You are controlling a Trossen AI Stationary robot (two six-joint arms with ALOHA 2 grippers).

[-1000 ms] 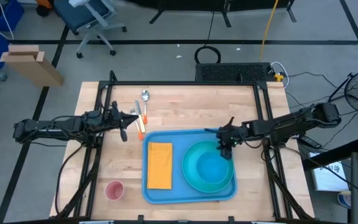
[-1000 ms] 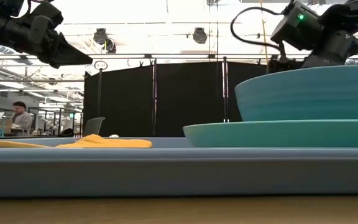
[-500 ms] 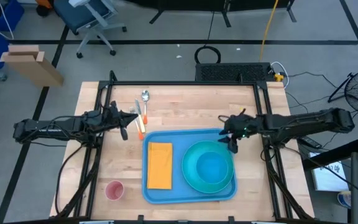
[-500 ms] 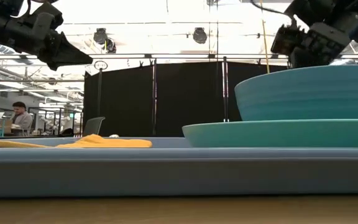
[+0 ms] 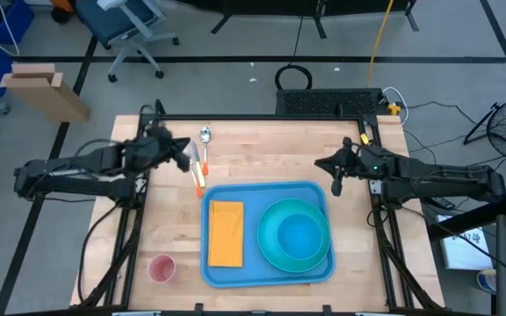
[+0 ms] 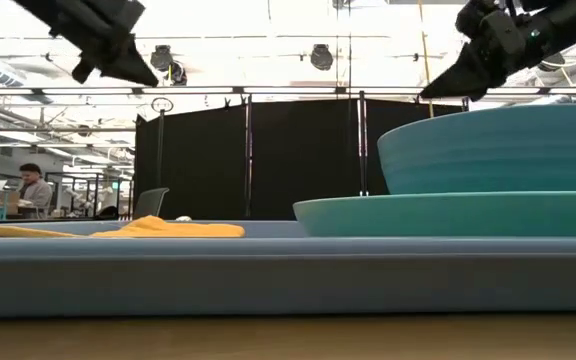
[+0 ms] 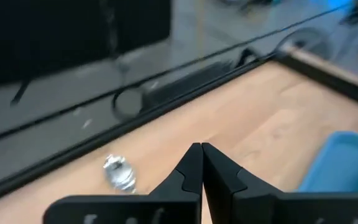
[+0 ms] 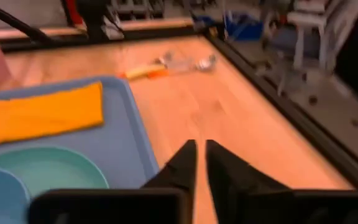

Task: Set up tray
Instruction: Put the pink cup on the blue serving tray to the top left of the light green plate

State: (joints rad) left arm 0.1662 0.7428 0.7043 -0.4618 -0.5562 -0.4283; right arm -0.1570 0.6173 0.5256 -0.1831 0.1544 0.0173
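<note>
The blue tray lies on the wooden table toward its near edge. On it a folded yellow napkin lies flat at the left. At the right a teal bowl stands in a teal plate. My left gripper hangs shut above the table, beyond the tray's far left corner and near the cutlery. My right gripper hangs shut above the table just past the tray's far right corner. In the low view both grippers, left and right, stand well above the bowl.
A spoon and orange-handled cutlery lie on the bare wood beyond the tray's far left corner. A pink cup stands left of the tray's near left corner. Black frame rails run along the table's edges. Bare wood lies beyond the tray.
My right gripper has risen from the bowl's far rim, drawn back toward the table's far right and shut; the bowl stays in the plate. My left gripper, still shut, has risen, gone toward the far edge and rolled.
</note>
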